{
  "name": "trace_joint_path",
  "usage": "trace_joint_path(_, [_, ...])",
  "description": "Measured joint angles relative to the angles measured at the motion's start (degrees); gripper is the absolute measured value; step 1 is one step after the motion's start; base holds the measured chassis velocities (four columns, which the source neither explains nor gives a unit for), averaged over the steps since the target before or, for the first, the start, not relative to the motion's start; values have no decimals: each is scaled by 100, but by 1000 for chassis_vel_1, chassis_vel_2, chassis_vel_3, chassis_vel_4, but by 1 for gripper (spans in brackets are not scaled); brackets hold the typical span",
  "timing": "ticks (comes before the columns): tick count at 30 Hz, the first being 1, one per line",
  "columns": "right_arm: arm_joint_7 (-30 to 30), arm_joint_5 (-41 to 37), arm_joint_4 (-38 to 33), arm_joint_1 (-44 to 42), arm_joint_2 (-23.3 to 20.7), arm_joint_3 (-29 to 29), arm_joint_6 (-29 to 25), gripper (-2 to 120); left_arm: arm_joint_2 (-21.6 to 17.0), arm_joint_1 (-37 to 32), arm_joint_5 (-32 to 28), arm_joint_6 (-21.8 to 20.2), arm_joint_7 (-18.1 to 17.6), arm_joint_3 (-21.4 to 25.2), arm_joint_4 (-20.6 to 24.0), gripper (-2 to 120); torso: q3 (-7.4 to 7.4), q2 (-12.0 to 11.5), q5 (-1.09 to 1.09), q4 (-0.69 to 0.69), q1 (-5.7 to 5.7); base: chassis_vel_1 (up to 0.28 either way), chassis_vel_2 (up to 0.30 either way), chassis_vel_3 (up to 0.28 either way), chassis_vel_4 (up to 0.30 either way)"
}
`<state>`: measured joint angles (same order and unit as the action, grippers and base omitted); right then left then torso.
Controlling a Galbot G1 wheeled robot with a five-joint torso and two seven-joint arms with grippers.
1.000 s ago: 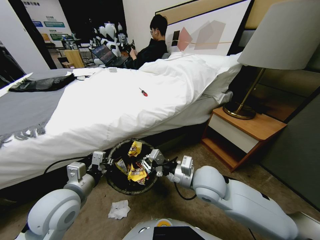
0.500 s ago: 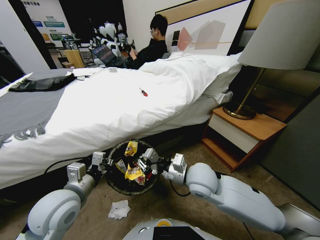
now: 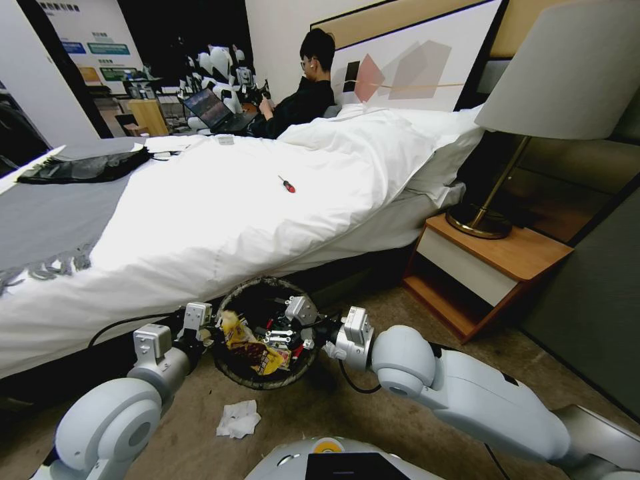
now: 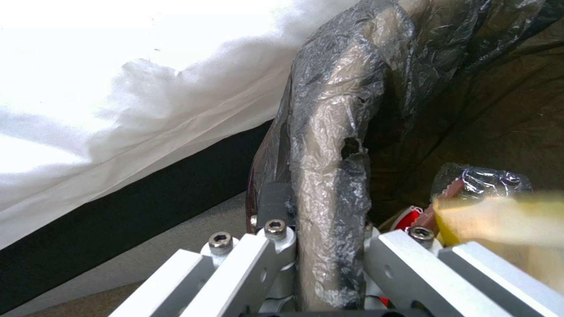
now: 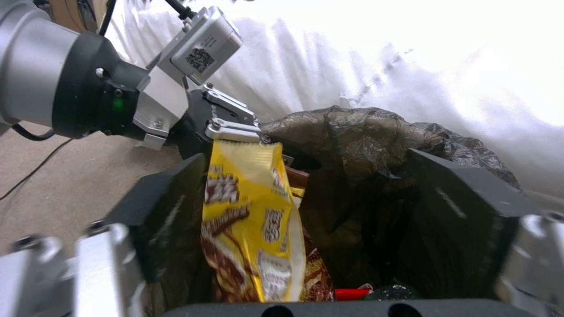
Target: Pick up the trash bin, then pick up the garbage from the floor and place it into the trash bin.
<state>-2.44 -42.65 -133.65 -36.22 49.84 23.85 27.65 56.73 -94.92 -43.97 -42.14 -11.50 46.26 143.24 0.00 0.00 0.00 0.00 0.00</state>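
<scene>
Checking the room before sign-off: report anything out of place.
A small red-handled screwdriver lies loose on the white duvet. A crumpled white tissue sits on the floor beside the lined trash bin.

Head high; wrists close on trash bin (image 3: 267,373).

1. The trash bin (image 3: 263,380) stood hard against the bed (image 3: 220,220), whose overhanging white duvet closed off its far side.
2. The left gripper (image 3: 210,328) clamped the rim; the right gripper (image 3: 283,337), jaws spread, and a yellow wrapper (image 3: 243,343) crowded the mouth.
3. Bare carpet (image 3: 373,413) lay open toward the nightstand (image 3: 487,267).
</scene>
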Motion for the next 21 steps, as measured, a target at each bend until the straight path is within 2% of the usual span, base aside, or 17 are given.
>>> trace_joint_path(4, [-25, -44, -27, 25, -20, -43, 0, 100, 3, 4, 0, 0, 1, -1, 0, 2, 0, 0, 0, 0, 0, 0, 0, 0, 0])
trace_joint_path(14, [-55, -218, -190, -4, -176, -308, -4, 100, 9, 59, 0, 0, 11, -21, 0, 2, 0, 0, 0, 0, 0, 0, 0, 0, 0])
trace_joint_path(19, [-163, -438, -412, -168, -287, -746, -48, 100, 20, 82, 0, 0, 13, -27, 0, 2, 0, 0, 0, 1, 0, 0, 0, 0, 0])
trace_joint_path(21, [-174, -535, -613, -471, -430, -1292, -174, 100, 44, 84, 0, 0, 15, -25, 0, 2, 0, 0, 1, 1, 0, 0, 0, 0, 0])
